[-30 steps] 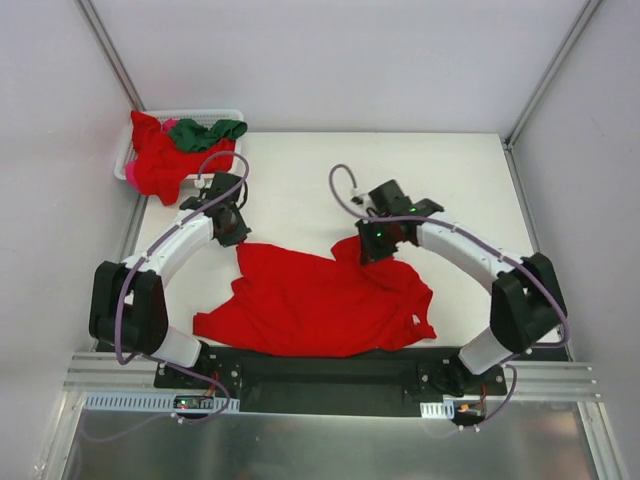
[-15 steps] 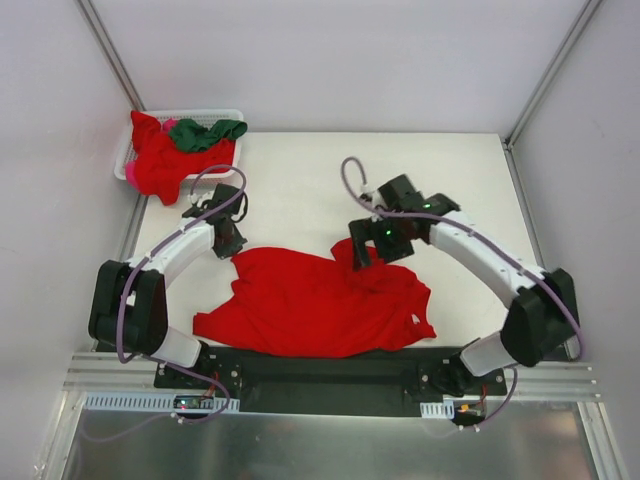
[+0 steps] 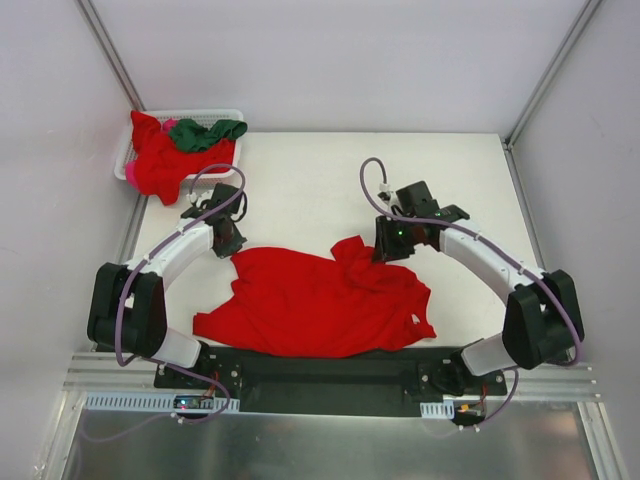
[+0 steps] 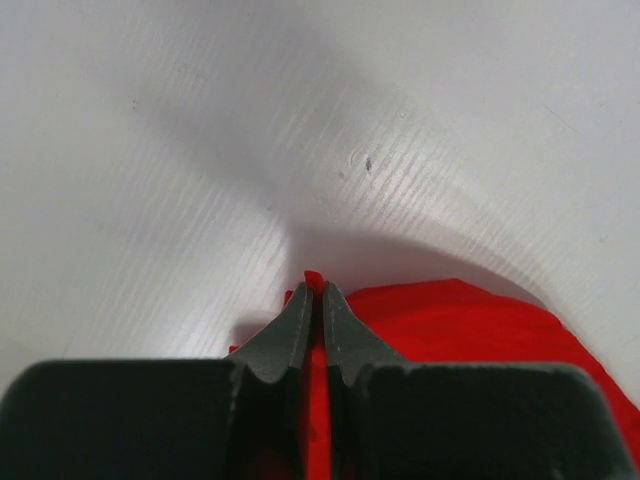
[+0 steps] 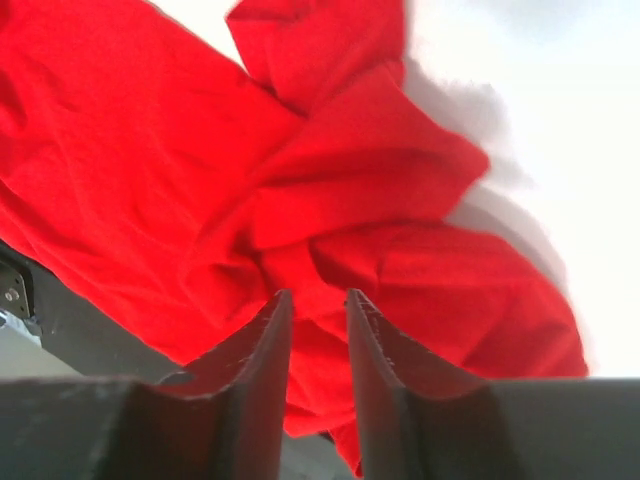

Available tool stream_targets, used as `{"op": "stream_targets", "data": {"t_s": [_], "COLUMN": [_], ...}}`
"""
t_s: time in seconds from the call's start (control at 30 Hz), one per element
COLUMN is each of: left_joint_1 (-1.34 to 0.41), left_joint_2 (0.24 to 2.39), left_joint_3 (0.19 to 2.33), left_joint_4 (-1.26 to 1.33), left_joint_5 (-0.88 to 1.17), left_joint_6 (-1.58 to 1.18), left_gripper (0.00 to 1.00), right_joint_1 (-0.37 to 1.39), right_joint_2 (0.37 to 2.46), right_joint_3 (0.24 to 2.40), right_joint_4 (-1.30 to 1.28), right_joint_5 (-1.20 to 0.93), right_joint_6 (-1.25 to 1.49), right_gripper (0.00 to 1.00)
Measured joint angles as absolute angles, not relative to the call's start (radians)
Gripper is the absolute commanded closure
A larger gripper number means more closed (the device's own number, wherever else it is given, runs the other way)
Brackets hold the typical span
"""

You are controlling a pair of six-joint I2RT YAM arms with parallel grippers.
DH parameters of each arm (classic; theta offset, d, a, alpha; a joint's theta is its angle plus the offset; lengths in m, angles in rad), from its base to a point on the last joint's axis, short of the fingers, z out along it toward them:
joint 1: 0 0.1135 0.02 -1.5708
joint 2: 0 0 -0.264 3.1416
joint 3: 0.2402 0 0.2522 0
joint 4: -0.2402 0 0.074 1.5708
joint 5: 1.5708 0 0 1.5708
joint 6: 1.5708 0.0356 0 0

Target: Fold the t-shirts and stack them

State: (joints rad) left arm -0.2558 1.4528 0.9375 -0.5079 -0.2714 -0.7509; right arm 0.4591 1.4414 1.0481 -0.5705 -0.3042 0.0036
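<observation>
A large red t-shirt (image 3: 320,300) lies crumpled across the near middle of the table, with a bunched fold (image 3: 350,250) at its upper right. My left gripper (image 3: 232,243) sits at the shirt's upper left corner. In the left wrist view it (image 4: 315,290) is shut on a thin edge of that red cloth (image 4: 460,320). My right gripper (image 3: 385,245) hovers just right of the bunched fold. In the right wrist view its jaws (image 5: 318,298) stand slightly apart with nothing between them, above the red t-shirt (image 5: 340,170).
A white lattice basket (image 3: 225,116) stands at the table's back left corner. It holds another red t-shirt (image 3: 160,160), which spills over the rim, and a dark green one (image 3: 205,132). The black base rail (image 3: 320,370) runs along the near edge.
My right gripper let go of the shirt's upper right fold and drew back to the right. Its jaws opened wide, then narrowed. The left gripper kept its grip and shifted slightly left.
</observation>
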Motion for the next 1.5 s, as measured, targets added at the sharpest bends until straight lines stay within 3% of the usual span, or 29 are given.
{"op": "stream_targets", "data": {"t_s": [0.23,0.43,0.7,0.9,0.97,1.03,1.33,1.5], "left_joint_1": [-0.256,-0.256,-0.256,-0.256,-0.256,-0.256,-0.256,-0.253], "left_joint_2": [1.453,1.453,1.453,1.453,1.453,1.453,1.452,1.439], "left_joint_3": [0.937,0.937,0.937,0.937,0.937,0.937,0.944,1.044], "left_joint_4": [-0.505,-0.505,-0.505,-0.505,-0.505,-0.505,-0.507,-0.537], "left_joint_5": [-0.271,-0.271,-0.271,-0.271,-0.271,-0.271,-0.271,-0.27], "left_joint_6": [-0.751,-0.751,-0.751,-0.751,-0.751,-0.751,-0.74,-0.701], "left_gripper": [1.0,1.0,1.0,1.0,1.0,1.0,1.0,1.0], "right_joint_1": [0.48,0.482,0.484,0.504,0.508,0.511,0.521,0.502], "right_joint_2": [1.535,1.593,1.592,1.593,1.593,1.593,1.533,1.365], "right_joint_3": [1.084,1.09,1.07,1.036,1.033,1.033,1.051,1.315], "right_joint_4": [-0.494,-0.503,-0.507,-0.508,-0.508,-0.507,-0.554,-0.672], "right_joint_5": [-0.327,-0.326,-0.347,-0.368,-0.377,-0.384,-0.374,-0.32], "right_joint_6": [-0.009,-0.042,-0.08,-0.094,-0.096,-0.1,-0.1,-0.09], "right_gripper": [0.74,0.6,0.6,0.68,0.77,0.99,0.99,0.99]}}
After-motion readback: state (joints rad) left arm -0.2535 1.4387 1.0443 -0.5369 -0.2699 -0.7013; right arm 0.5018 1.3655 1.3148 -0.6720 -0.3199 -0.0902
